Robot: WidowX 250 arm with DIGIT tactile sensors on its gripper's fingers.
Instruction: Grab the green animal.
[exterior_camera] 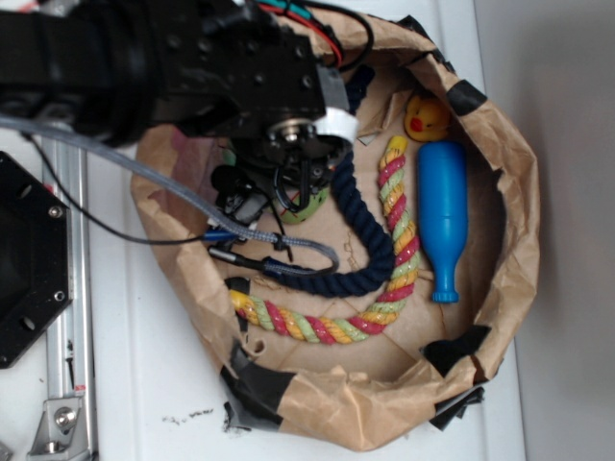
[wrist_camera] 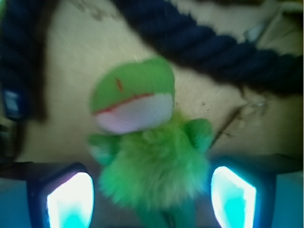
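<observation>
The gripper [wrist_camera: 152,197] stands open, one glowing fingertip [wrist_camera: 70,202] on each side of the green animal [wrist_camera: 149,164], which lies on the paper floor of the brown paper basket [exterior_camera: 519,173], under the arm. I cannot tell whether the pads touch the fur. The risk, as I judge it: the fuzzy body squashes and slips out as the jaws close, or they catch only loose fur. From left to right I count one multicoloured rope [exterior_camera: 384,312], one dark blue rope [exterior_camera: 380,235], one yellow duck [exterior_camera: 426,117], one blue bottle [exterior_camera: 443,216]
</observation>
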